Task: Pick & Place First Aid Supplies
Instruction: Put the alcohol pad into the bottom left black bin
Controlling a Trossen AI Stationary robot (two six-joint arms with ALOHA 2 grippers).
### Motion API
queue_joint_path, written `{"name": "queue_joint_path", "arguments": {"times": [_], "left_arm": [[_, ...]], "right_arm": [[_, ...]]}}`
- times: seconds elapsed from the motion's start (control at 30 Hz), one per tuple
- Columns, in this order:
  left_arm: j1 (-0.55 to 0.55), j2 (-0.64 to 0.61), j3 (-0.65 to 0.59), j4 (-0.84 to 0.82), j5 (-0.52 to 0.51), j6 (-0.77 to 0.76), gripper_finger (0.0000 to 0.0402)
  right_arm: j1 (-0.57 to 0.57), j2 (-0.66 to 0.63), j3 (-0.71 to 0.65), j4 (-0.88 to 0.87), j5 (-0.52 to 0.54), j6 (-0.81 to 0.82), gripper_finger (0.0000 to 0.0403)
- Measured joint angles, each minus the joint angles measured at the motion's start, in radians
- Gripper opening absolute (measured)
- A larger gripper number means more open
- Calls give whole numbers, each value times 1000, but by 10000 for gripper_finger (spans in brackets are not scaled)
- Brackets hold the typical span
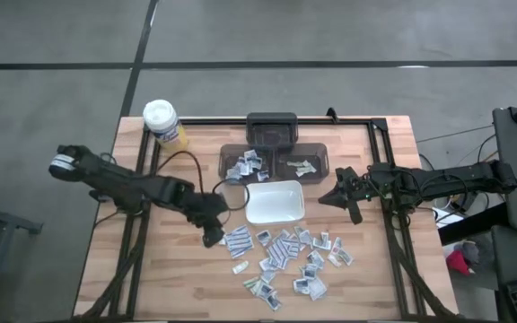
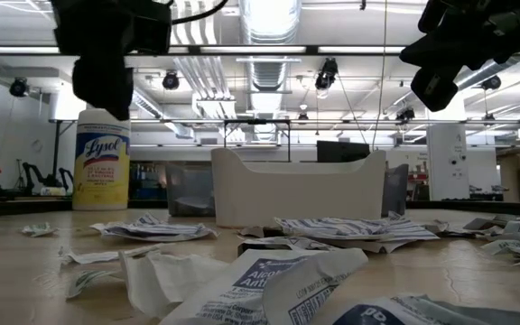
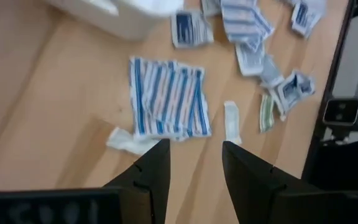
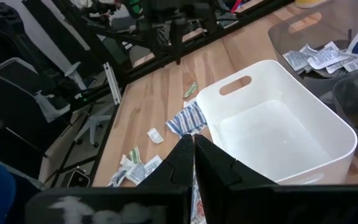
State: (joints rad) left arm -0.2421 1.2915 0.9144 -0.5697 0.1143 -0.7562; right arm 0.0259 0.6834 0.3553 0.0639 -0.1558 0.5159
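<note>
The first aid supplies (image 1: 285,258) are several small flat packets scattered on the near middle of the wooden table; more lie in a dark bin (image 1: 245,163). My left gripper (image 1: 214,238) hovers open at the heap's left end, slanting down, with nothing between its fingers. In its wrist view a blue-striped packet (image 3: 168,98) lies flat on the wood just ahead of the left gripper (image 3: 194,163). My right gripper (image 1: 324,199) waits shut and bare, above the table to the right of the white tray (image 1: 275,213). In the right wrist view the right gripper (image 4: 193,149) points at the tray (image 4: 278,134).
A yellow canister with a white lid (image 1: 162,123) stands at the far left corner. Dark bins (image 1: 302,163) sit behind the white tray, one smaller (image 1: 271,128) at the far edge. A black frame rail (image 1: 386,179) runs along the table's right side. Bare wood (image 1: 169,269) lies near left.
</note>
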Motion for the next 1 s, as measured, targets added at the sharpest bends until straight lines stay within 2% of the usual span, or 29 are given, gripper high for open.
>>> {"name": "queue_joint_path", "arguments": {"times": [0.2,0.43,0.6,0.83,1.0], "left_arm": [[-70,0,-57,76,-27,-7,138],[-115,0,-118,150,-228,39,138],[-111,-7,-160,251,-240,92,138],[-106,-83,-266,398,-267,83,138],[-99,-198,-337,401,-300,75,138]], "right_arm": [[0,0,0,1,0,-1,13],[0,0,0,48,0,5,13],[19,0,0,118,-2,5,13],[126,9,8,120,3,48,13],[237,58,90,47,90,65,13]]}}
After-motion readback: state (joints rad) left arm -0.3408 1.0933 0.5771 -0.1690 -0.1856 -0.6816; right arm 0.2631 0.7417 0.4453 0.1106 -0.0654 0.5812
